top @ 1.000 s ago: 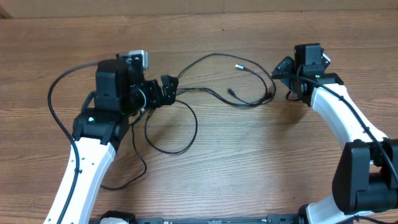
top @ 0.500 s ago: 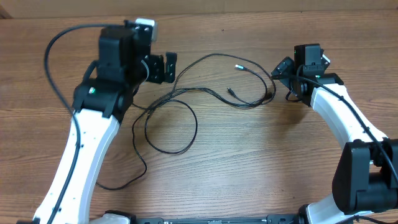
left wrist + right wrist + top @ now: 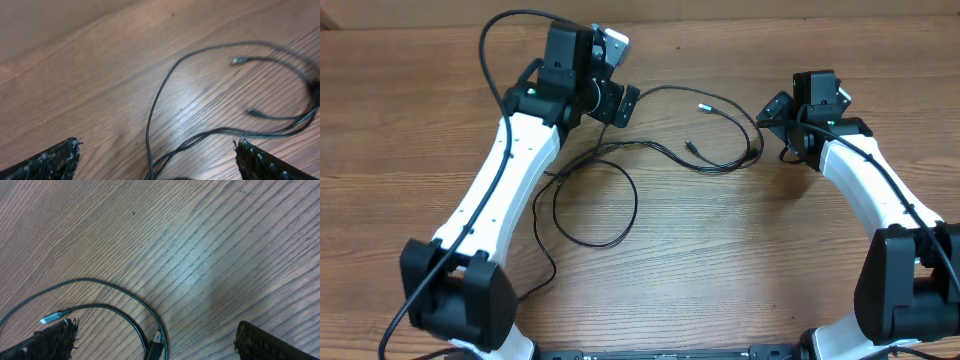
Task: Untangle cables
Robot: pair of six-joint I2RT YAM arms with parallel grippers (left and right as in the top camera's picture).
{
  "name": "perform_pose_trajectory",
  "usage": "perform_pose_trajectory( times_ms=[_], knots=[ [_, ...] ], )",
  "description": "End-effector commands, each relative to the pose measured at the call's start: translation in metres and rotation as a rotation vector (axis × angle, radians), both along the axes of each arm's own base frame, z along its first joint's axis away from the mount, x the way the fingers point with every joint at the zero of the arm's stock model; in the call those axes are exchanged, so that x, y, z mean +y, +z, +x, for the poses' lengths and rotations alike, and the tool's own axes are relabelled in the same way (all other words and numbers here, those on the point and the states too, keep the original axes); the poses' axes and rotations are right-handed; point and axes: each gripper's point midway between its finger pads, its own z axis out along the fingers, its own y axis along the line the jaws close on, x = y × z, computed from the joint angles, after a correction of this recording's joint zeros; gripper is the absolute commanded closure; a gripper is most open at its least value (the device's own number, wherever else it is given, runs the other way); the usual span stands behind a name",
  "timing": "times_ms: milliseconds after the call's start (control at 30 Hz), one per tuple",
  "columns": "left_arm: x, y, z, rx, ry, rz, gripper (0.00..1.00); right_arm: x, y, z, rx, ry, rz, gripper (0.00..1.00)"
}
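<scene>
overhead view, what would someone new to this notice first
The thin black cables sprawl in loose crossing loops over the middle of the wooden table, small plug ends lying free toward the right. The left tool hangs open over the tangle's upper left edge, and the right tool sits open at its right end; neither grips a cable.

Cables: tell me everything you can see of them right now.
Thin, black, flexible cables lie loose and flat on the wooden table, crossing one another near the middle. One makes a large loop toward the left; others arc right, ending in a silver plug and a dark plug. Nothing grips them: the left gripper and right gripper have open jaws.
</scene>
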Motion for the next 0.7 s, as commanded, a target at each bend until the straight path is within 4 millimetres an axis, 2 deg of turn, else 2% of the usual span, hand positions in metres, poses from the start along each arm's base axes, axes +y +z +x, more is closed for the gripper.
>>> perform_pose_trajectory(
  times_ms=[0, 367, 533, 667],
  knots=[
    [0.000, -0.015, 0.012, 0.002, -0.022, 0.044, 0.00, 0.001, 0.010, 0.001, -0.026, 0.006, 0.000, 0.00],
    [-0.004, -0.072, 0.026, 0.083, -0.022, 0.070, 0.00, 0.001, 0.010, 0.001, -0.026, 0.006, 0.000, 0.00],
    [-0.003, -0.116, 0.026, 0.167, -0.021, 0.099, 0.01, 0.001, 0.010, 0.001, -0.026, 0.006, 0.001, 0.00],
    [-0.002, -0.139, 0.024, 0.211, -0.022, 0.111, 0.02, 0.001, 0.010, 0.001, -0.026, 0.006, 0.000, 0.00]
  ],
)
